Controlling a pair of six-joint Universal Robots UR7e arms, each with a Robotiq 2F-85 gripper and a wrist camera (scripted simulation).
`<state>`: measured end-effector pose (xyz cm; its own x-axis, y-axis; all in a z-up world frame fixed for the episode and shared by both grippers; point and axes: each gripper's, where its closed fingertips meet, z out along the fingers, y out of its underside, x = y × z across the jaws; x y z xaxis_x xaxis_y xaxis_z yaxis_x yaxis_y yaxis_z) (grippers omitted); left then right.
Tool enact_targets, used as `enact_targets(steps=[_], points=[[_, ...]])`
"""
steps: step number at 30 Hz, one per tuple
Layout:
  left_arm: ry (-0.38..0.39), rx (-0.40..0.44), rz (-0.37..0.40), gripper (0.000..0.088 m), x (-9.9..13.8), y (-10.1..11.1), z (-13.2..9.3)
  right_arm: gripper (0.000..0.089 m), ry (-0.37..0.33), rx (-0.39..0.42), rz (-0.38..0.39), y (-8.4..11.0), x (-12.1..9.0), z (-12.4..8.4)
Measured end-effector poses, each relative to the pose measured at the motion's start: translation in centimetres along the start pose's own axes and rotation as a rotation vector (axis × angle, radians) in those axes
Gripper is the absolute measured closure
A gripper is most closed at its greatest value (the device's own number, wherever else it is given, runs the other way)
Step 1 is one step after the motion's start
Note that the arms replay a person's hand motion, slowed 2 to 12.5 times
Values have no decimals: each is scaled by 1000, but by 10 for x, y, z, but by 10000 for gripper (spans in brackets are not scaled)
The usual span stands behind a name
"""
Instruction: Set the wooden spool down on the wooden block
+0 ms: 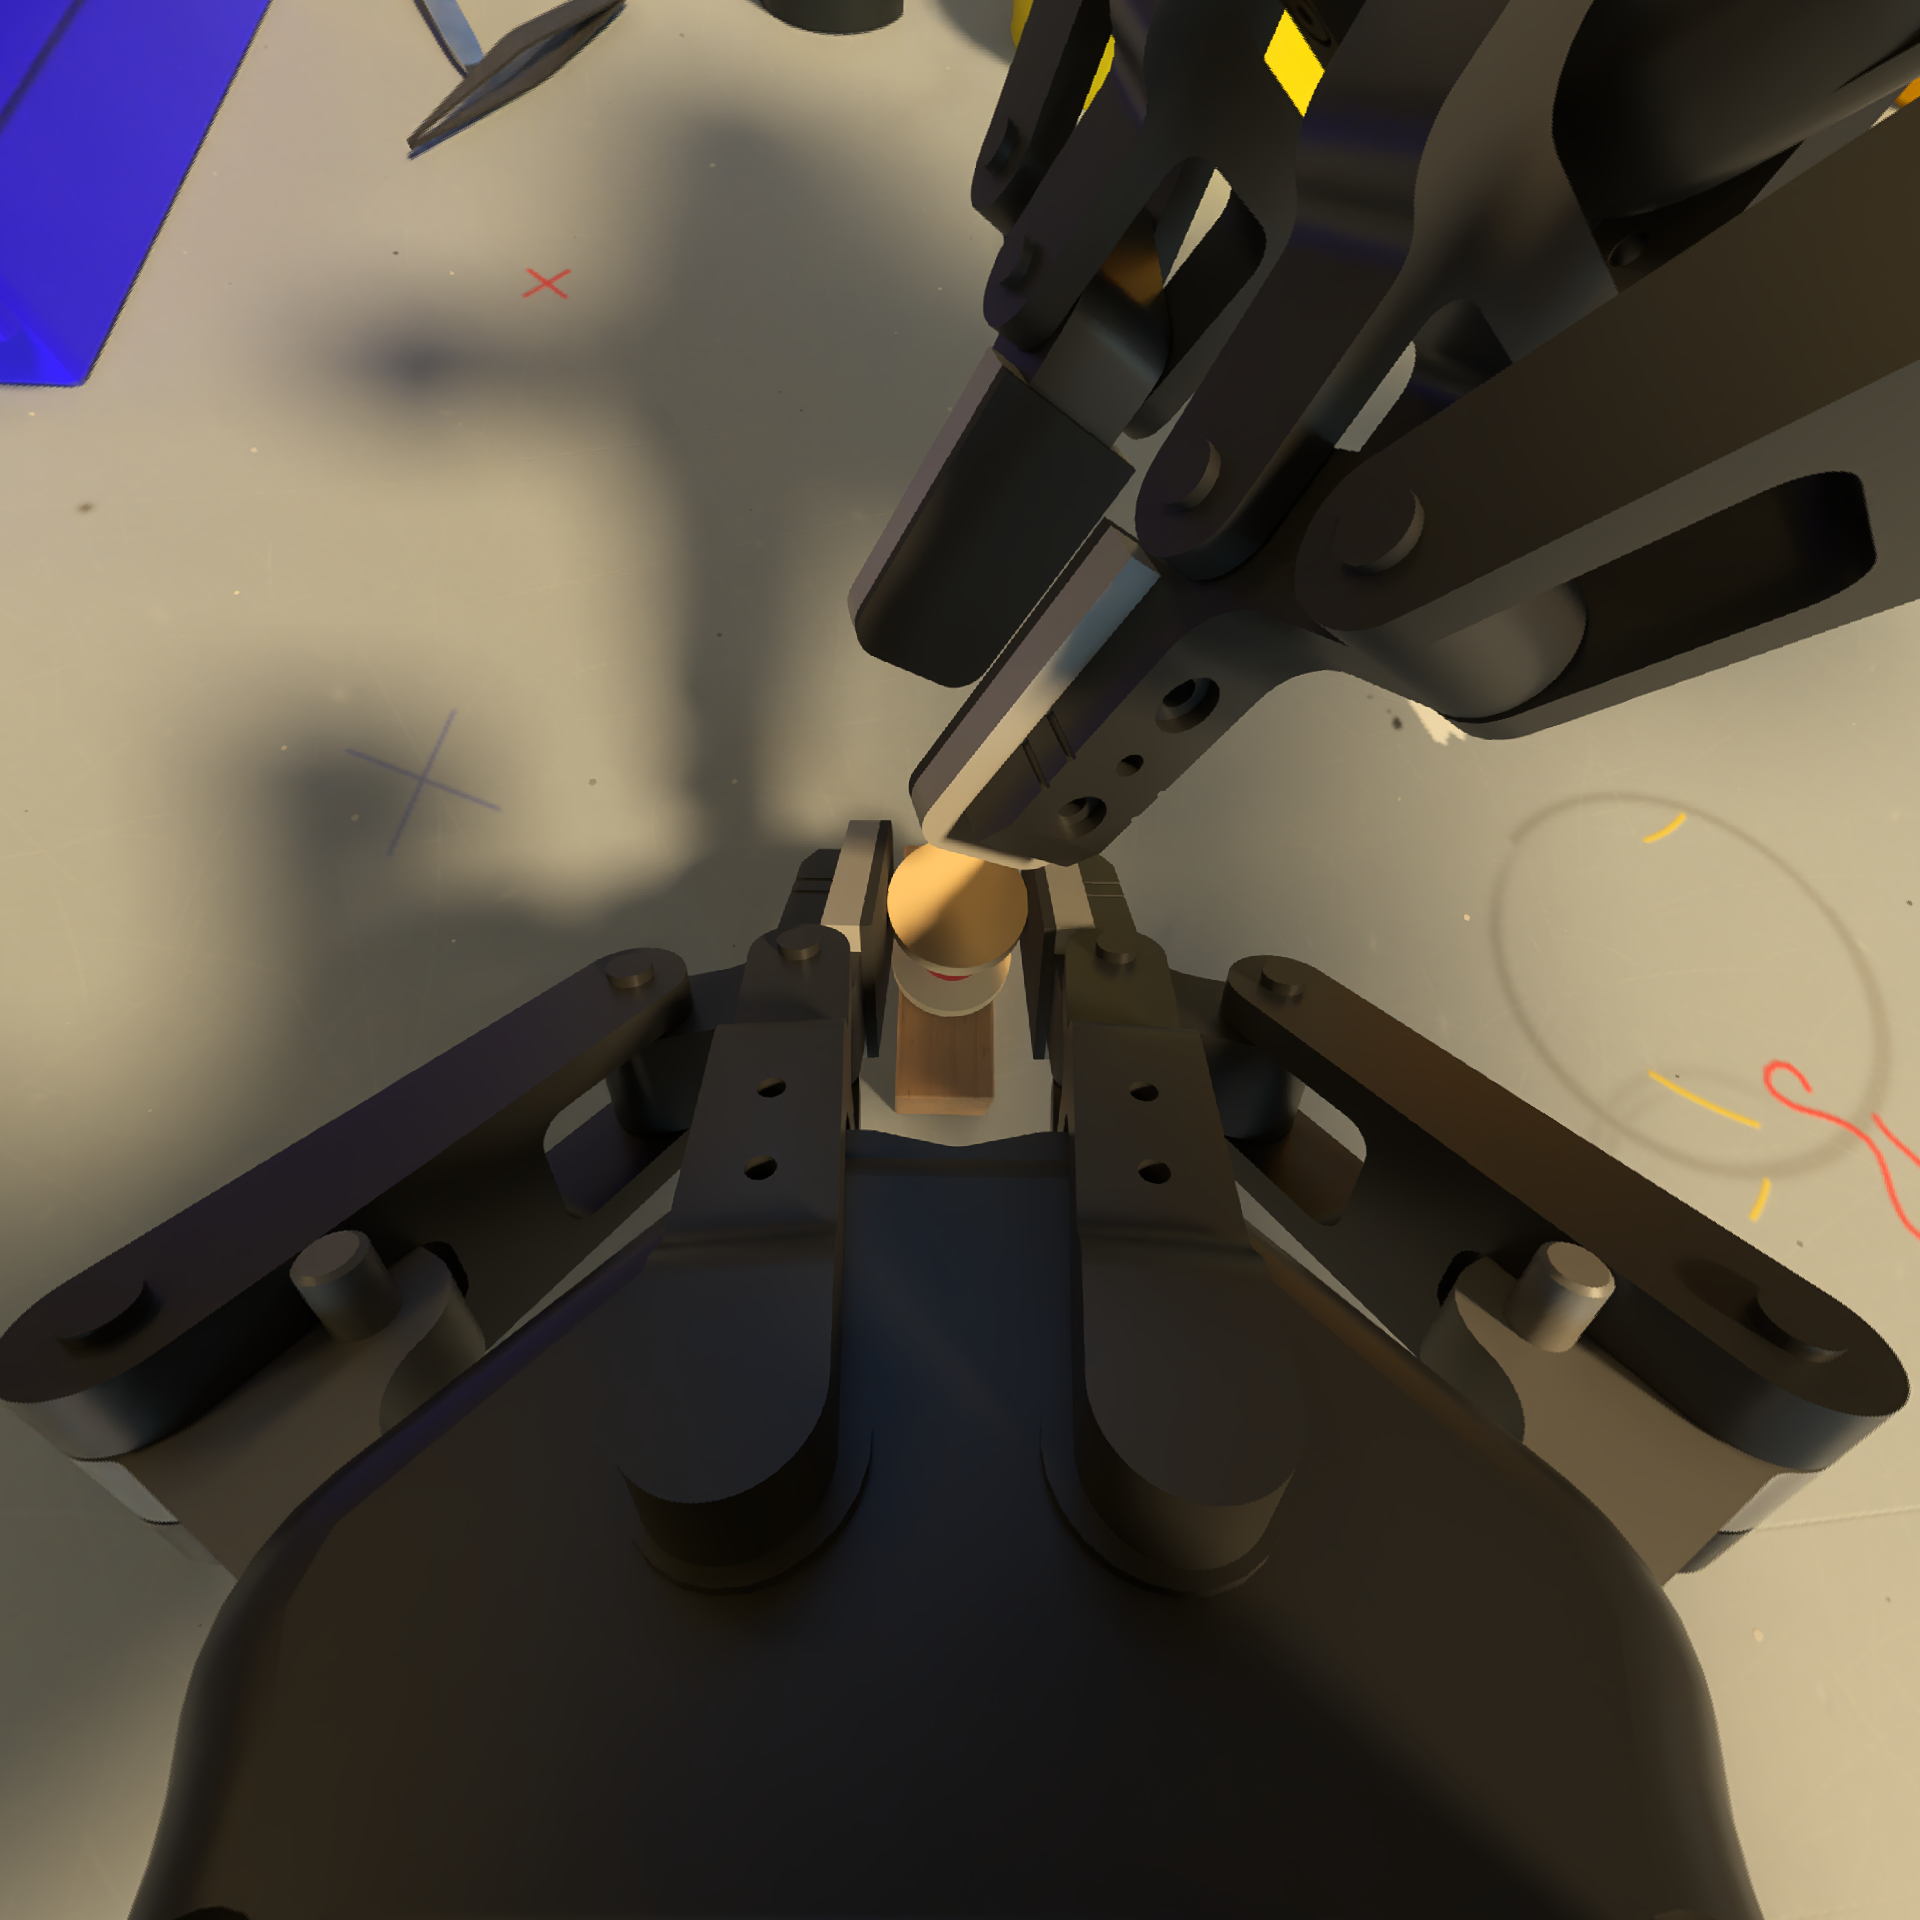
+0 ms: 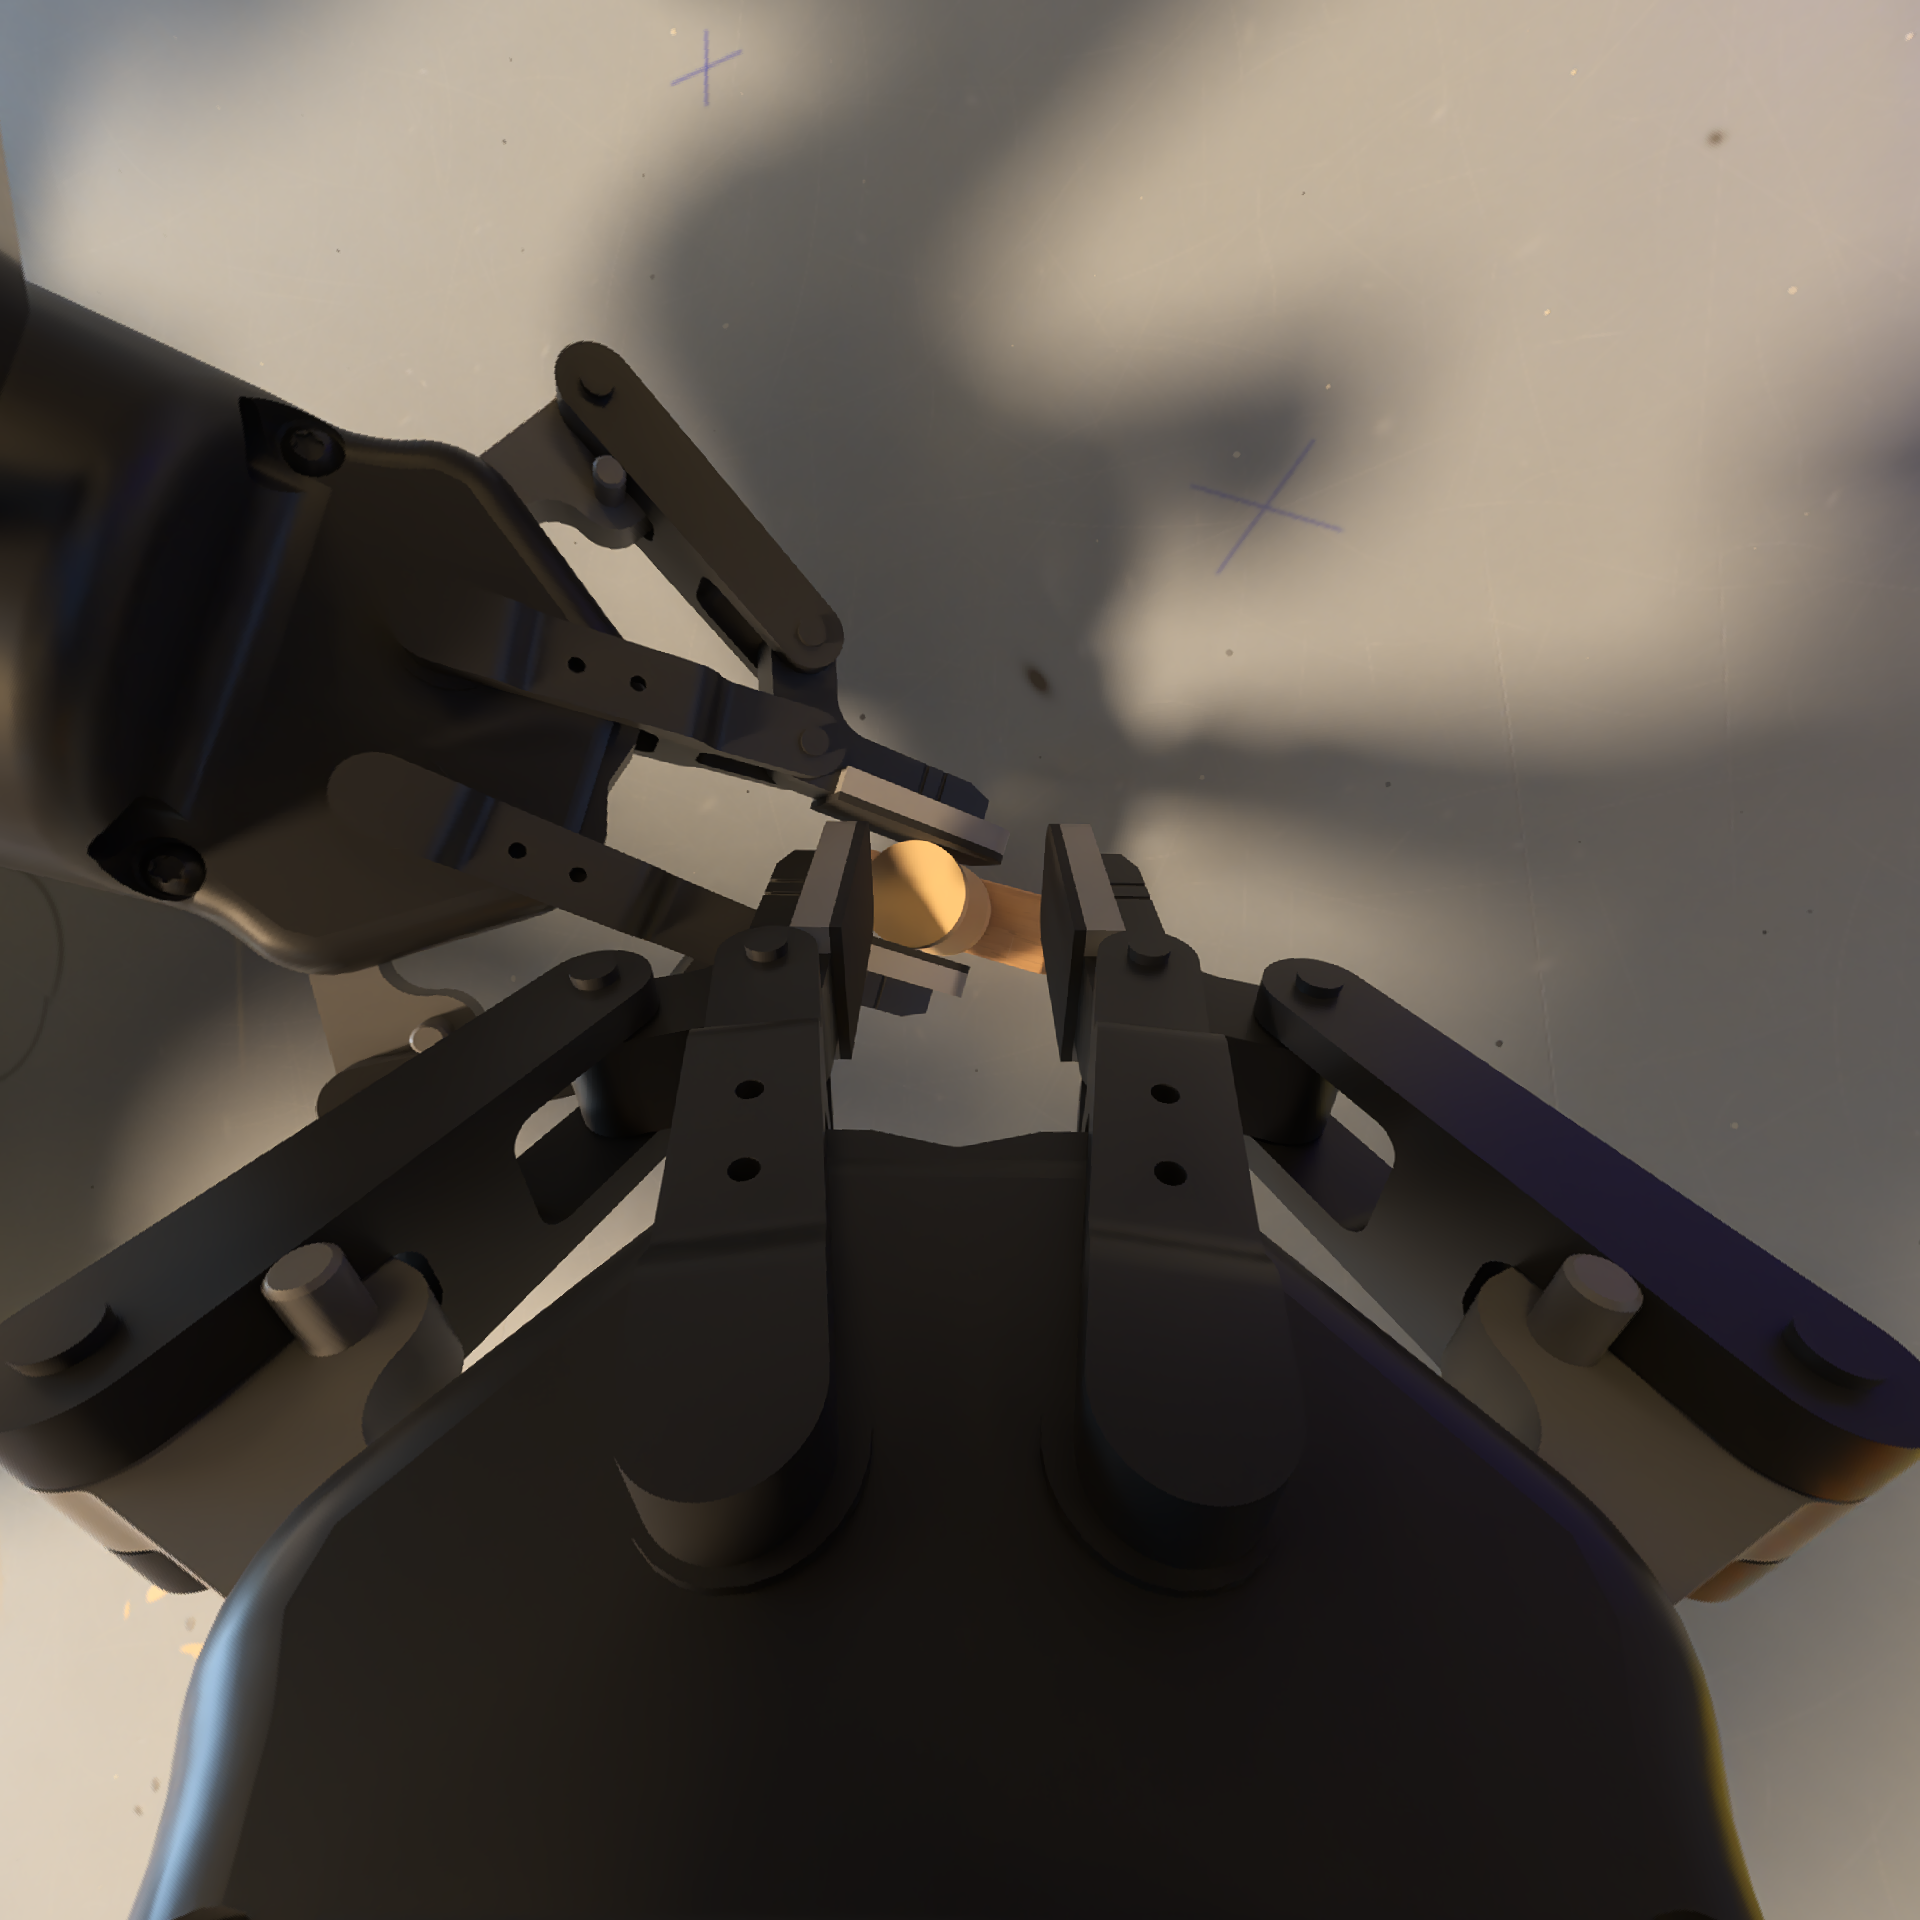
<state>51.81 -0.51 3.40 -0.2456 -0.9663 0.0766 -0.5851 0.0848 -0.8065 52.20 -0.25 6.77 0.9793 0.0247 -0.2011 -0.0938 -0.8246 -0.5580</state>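
Note:
The wooden spool (image 1: 956, 904) is a tan knob with a pale flange. It sits between the fingers of my left gripper (image 1: 961, 883), which is shut on it. The wooden block (image 1: 940, 1065) lies right beneath the spool and seems to touch its flange. In the right wrist view the spool (image 2: 920, 894) meets the block (image 2: 1013, 930) end to end. The left gripper (image 2: 956, 904) clamps it from above and below. My right gripper (image 2: 956, 862) is open and straddles spool and block. One of its fingertips (image 1: 977, 831) is at the spool's top.
A blue box (image 1: 94, 177) lies at the far left and a flat grey tool (image 1: 509, 73) beyond it. The grey table carries a red cross (image 1: 545, 283), a blue cross (image 1: 421, 779) and a pencilled circle (image 1: 1683, 987). The two grippers crowd each other.

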Motion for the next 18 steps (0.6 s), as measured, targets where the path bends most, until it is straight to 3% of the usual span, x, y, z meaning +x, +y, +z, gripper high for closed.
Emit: enact_targets(steps=[18], points=[[-14, 18, 14, 572, -1, -2, -2, 574, 20, -15, -11, 4, 2, 1]])
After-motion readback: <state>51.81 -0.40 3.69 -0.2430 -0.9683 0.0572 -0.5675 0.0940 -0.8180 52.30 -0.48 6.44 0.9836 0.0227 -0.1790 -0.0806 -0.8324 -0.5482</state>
